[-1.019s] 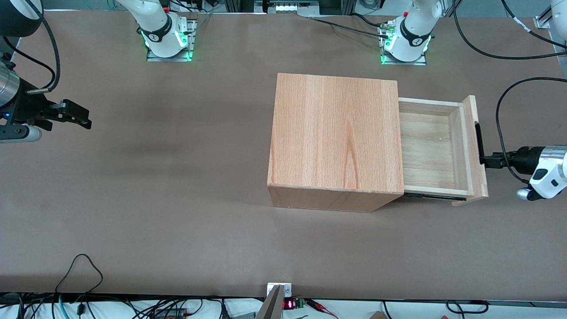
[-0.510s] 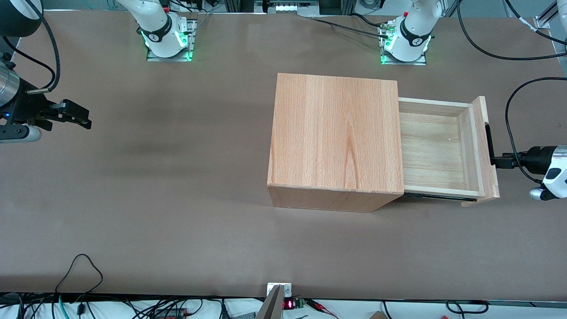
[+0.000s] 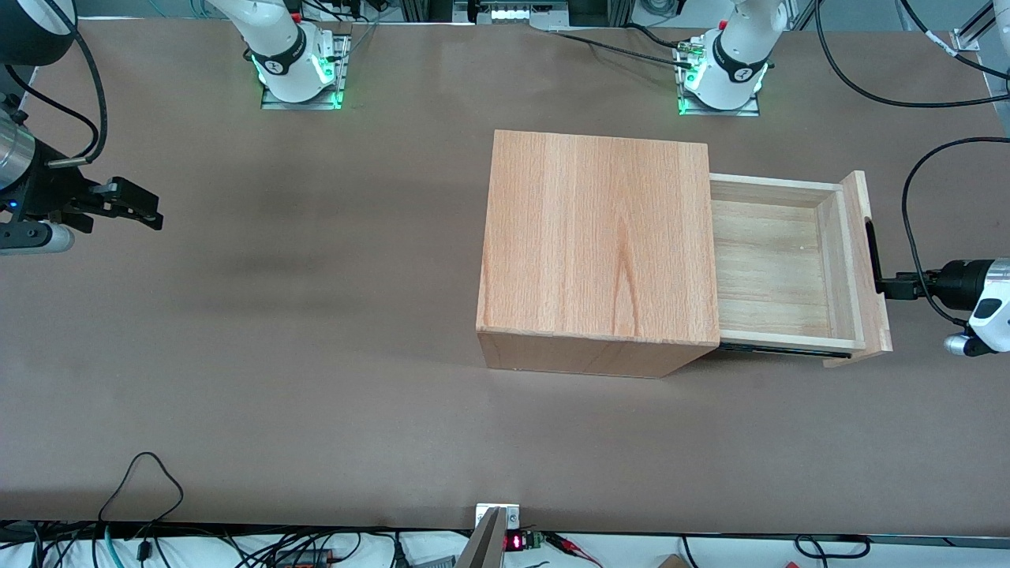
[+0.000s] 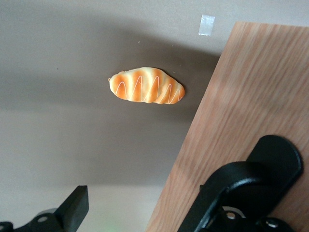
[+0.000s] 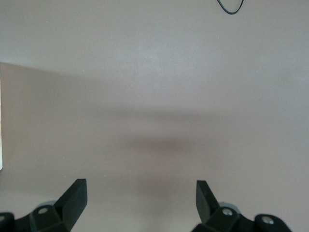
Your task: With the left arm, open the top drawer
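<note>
The beech-coloured cabinet (image 3: 596, 237) stands on the brown tabletop (image 3: 316, 355), somewhat toward the working arm's end and closer to the arm bases than to the front camera. Out of its side that faces the working arm's end, the top drawer (image 3: 773, 268) is pulled well out. Most of its pale-wood tray is uncovered and nothing lies in it. The thicker front panel (image 3: 856, 237) closes the tray at its outer end. The long black bar handle (image 3: 870, 252) runs along the panel's outer face.

The pincer (image 3: 888, 285) of the left arm (image 3: 982, 296) reaches in, pointing steeply down, from the working arm's end of the tabletop. It meets the handle near the bar's end that is nearer to the front camera. The pincer is open, its two fingers standing wide apart. In the left wrist view one finger (image 4: 227, 191) lies against the black handle in front of the wood panel. The other finger (image 4: 75, 205) hangs free over the tabletop, clear of the wood. It grips nothing.

That same wrist view shows a small orange bread roll with white stripes (image 4: 147, 86) on the tabletop, just beside the panel's edge but not touching it. A bit of pale tape (image 4: 206, 25) is stuck to the tabletop near the panel's corner.
</note>
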{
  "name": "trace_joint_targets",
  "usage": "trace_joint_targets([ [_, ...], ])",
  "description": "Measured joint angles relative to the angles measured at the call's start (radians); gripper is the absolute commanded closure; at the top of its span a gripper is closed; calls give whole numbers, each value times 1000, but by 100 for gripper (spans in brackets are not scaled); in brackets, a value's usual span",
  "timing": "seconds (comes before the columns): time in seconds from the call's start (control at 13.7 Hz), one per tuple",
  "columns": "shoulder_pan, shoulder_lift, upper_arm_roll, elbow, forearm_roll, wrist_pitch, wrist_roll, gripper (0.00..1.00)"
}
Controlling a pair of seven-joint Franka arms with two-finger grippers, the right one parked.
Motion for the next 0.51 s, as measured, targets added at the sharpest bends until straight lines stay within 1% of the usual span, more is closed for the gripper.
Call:
trace_joint_targets([
  [0.51,1,0,-4,3,2,0,8,0],
])
